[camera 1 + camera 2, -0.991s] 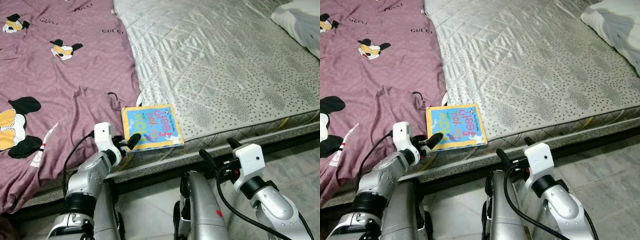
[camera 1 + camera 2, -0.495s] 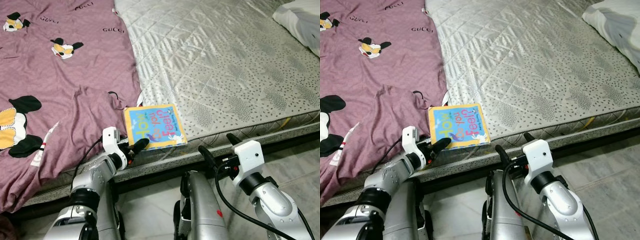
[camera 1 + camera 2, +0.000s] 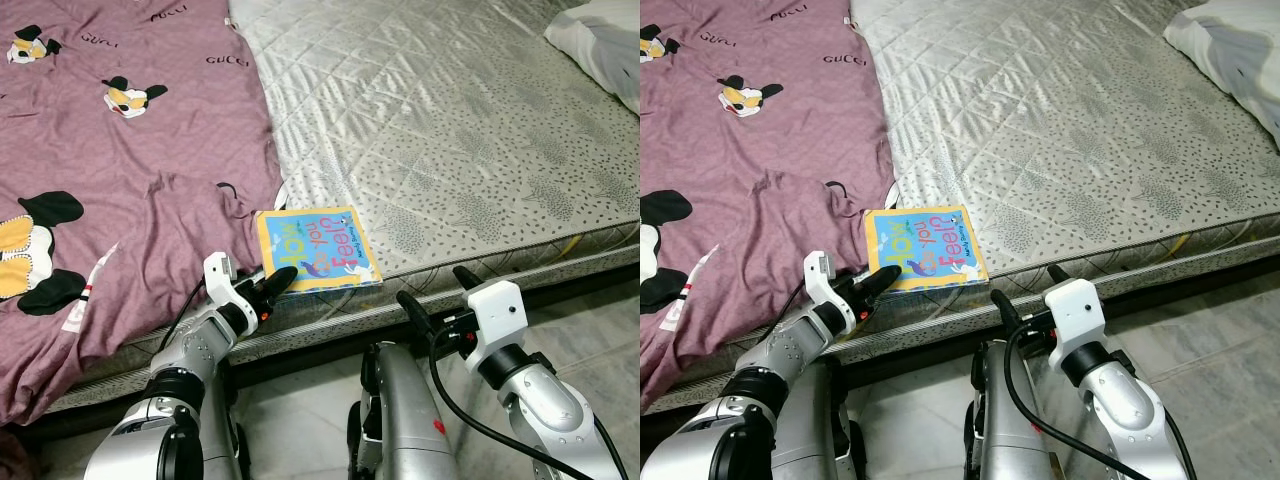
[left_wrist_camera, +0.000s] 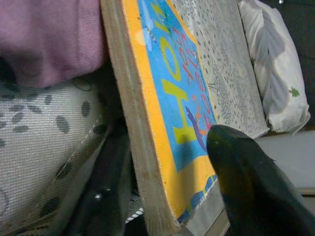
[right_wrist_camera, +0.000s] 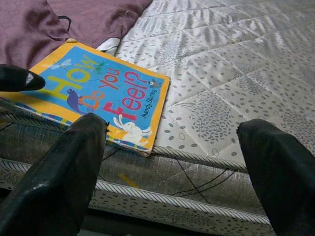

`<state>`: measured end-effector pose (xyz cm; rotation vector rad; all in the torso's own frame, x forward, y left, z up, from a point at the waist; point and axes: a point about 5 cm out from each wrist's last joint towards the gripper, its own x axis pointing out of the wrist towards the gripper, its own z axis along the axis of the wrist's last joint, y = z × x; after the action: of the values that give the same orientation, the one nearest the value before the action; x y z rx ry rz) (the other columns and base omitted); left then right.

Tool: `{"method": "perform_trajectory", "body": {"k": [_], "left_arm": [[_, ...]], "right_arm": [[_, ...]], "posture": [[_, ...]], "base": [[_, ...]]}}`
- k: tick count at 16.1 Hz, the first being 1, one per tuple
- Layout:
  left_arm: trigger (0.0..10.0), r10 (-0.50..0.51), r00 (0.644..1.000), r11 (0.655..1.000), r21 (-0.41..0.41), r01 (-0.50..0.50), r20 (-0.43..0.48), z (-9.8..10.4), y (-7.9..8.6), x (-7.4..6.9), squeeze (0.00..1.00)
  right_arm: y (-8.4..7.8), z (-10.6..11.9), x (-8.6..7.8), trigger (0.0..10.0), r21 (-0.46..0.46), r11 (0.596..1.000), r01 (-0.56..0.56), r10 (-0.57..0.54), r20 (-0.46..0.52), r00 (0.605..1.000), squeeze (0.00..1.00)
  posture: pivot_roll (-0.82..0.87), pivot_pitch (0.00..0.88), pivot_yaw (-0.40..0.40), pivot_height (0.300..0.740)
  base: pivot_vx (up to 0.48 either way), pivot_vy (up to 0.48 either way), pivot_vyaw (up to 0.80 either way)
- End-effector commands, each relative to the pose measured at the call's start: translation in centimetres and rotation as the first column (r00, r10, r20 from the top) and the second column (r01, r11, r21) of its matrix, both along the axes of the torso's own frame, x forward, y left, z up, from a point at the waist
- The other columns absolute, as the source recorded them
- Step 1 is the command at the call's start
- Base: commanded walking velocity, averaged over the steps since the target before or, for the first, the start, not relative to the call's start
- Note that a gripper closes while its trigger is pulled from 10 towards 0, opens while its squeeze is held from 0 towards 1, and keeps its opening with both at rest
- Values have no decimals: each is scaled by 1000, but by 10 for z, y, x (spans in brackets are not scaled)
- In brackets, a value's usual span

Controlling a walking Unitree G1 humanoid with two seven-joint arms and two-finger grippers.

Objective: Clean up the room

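A colourful board book (image 3: 318, 247) titled "How Do You Feel?" lies at the front edge of the grey quilted mattress (image 3: 450, 120), beside a purple cartoon-print sheet (image 3: 120, 180). My left gripper (image 3: 275, 283) is open around the book's near left corner. In the left wrist view one black finger (image 4: 236, 162) hovers over the cover of the book (image 4: 177, 98) and the other sits under its edge. My right gripper (image 3: 432, 285) hangs open in front of the mattress side, to the right of the book and apart from it, with nothing between its fingers.
A white pillow (image 3: 600, 40) rests at the mattress's far right corner. The purple sheet drapes over the bed's left half and hangs past the front edge. Grey floor tiles (image 3: 600, 320) run along the bed's front, under my arms.
The book has turned and slid a little to the right along the mattress edge, with the left gripper open around its corner. The right arm has barely moved.
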<state>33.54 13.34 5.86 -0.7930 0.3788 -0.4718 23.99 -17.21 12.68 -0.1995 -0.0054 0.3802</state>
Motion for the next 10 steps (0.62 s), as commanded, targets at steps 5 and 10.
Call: {"method": "perform_trajectory", "body": {"k": [5,10], "left_arm": [[0,7,1000,1000,-29,-7,-3,-2,1,0,0],[0,22,1000,999,-34,-21,10,-2,2,1,0]], "right_arm": [[0,-4,-1,10000,-8,1000,6,-6,-3,1000,0],[0,-5,1,10000,-13,1000,5,-5,3,1000,0]], "posture": [[-149,205,-18,546],[-147,198,-19,546]], "base": [[0,0,0],[0,0,0]]}}
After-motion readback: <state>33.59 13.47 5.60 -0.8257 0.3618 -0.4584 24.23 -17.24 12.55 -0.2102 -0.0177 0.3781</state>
